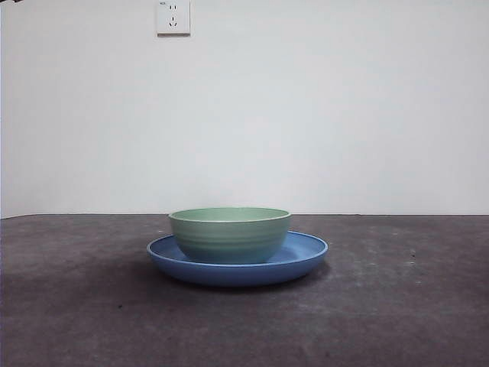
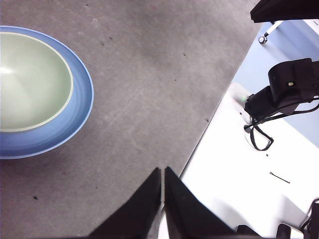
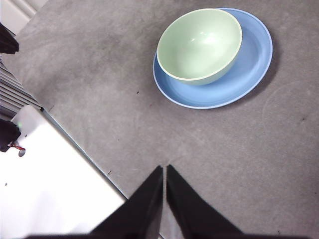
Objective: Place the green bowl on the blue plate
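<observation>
Green bowl [image 1: 229, 234]: you will find it standing upright inside the blue plate [image 1: 306, 256], off-centre, its wall close to one side of the rim. It is empty and nothing touches it.
Blue plate: it lies flat on the table [image 1: 397, 306], wider than the bowl, with its rim partly hidden by the bowl.
Task status: by your reading of these views the bowl is already on the plate; nothing looks left to do.
Handling, bowl: you should judge it light and stiff, probably plastic or a like moulded ware. The glossy inside may slip; the faint ridges outside should give the fingers some bite.
Where to take hold: pinch the rim, one finger inside and one outside, on the side with more plate showing. The bowl looks too wide to span across.
Handling, plate: it is shallow and glossy, and likely to slide if you nudge the bowl sideways.
Left gripper [image 2: 163, 172]: its fingers are closed together, holding nothing, and it hangs above bare table well apart from the plate.
Right gripper [image 3: 164, 169]: its fingers are likewise closed and empty, above bare table well apart from the dishes.
Surface: the table wears a dark grey, matt, felt-like cover with small specks; expect good friction under the plate.
Room: a plain white wall stands behind, with a wall socket [image 1: 173, 17] high up. A white base plate [image 2: 239, 189] adjoins the table's edge.
</observation>
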